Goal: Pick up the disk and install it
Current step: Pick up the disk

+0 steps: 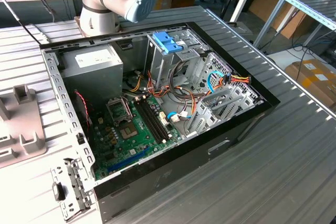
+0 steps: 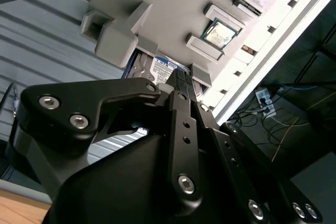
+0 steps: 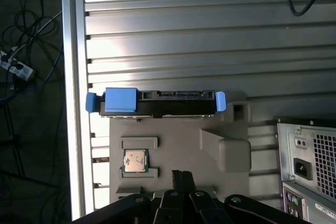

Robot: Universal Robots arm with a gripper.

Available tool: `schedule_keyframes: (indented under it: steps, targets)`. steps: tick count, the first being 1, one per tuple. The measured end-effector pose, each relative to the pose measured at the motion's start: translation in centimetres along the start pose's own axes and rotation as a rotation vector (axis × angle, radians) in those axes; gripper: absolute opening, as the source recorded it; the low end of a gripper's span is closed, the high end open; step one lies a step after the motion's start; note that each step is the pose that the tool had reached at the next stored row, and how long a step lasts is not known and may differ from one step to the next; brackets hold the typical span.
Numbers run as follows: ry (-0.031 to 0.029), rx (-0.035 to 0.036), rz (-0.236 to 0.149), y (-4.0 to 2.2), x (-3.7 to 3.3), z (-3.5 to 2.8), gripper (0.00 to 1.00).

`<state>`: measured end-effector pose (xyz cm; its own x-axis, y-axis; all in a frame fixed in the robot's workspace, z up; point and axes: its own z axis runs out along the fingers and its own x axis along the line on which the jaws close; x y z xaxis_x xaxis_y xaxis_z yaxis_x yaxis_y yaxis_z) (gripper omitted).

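Observation:
The disk (image 3: 157, 103) is a grey hard drive in light-blue rails with a blue end tab (image 3: 121, 100). It stands on its edge in a slot at the far side of a grey fixture (image 3: 178, 150). The second wrist view shows a strip of the disk's label (image 2: 161, 69) just beyond the fingertips. My gripper (image 3: 181, 178) hangs above the fixture's near part, apart from the disk. Its black fingers (image 2: 181, 90) are pressed together, shut on nothing.
A processor chip (image 3: 135, 161) lies in a pocket of the fixture. The open computer case (image 1: 157, 103) lies on the ribbed metal table (image 1: 294, 161), with a metal drive cage and blue latch (image 1: 168, 43) inside. The table's edge (image 3: 73, 103) runs close to the disk's tab.

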<state>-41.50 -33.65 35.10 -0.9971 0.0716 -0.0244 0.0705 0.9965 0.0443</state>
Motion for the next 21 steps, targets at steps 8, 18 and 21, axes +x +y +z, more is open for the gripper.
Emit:
schedule_keyframes:
  steps: [8, 18, 21]
  targets:
    - [0.0022, -0.0012, -0.05, 0.0, 0.0, 0.0, 0.11]
    - [0.007, -0.0039, -0.158, 0.0, 0.0, 0.0, 0.11]
    - [0.009, -0.0051, -0.205, 0.0, 0.0, 0.0, 0.11]
